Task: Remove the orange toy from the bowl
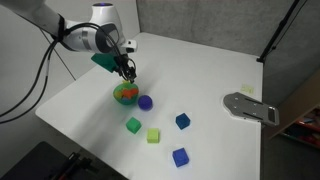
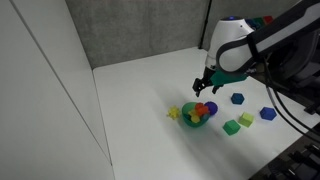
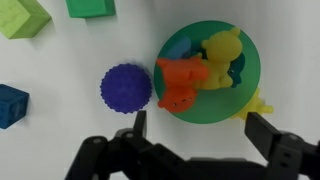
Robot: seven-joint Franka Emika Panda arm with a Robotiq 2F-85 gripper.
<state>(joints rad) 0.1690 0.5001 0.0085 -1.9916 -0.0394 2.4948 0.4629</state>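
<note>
The orange toy (image 3: pixel 182 80) lies in the green bowl (image 3: pixel 240 95) at its left side, next to a yellow toy (image 3: pixel 222 48) that is also in the bowl. The bowl also shows in both exterior views (image 1: pixel 125 95) (image 2: pixel 197 120), with the orange-red toy in it (image 2: pixel 201 109). My gripper (image 3: pixel 197 122) is open and empty, hovering well above the bowl, its fingers spread wider than the bowl's near rim. It also shows in both exterior views (image 1: pixel 128 72) (image 2: pixel 204 86).
A purple ball (image 3: pixel 126 88) lies just left of the bowl. A yellow item (image 3: pixel 258 103) sticks out from under the bowl's right edge. Green (image 3: pixel 90 6), yellow-green (image 3: pixel 20 17) and blue (image 3: pixel 10 104) blocks lie nearby. A grey metal plate (image 1: pixel 250 106) lies far off.
</note>
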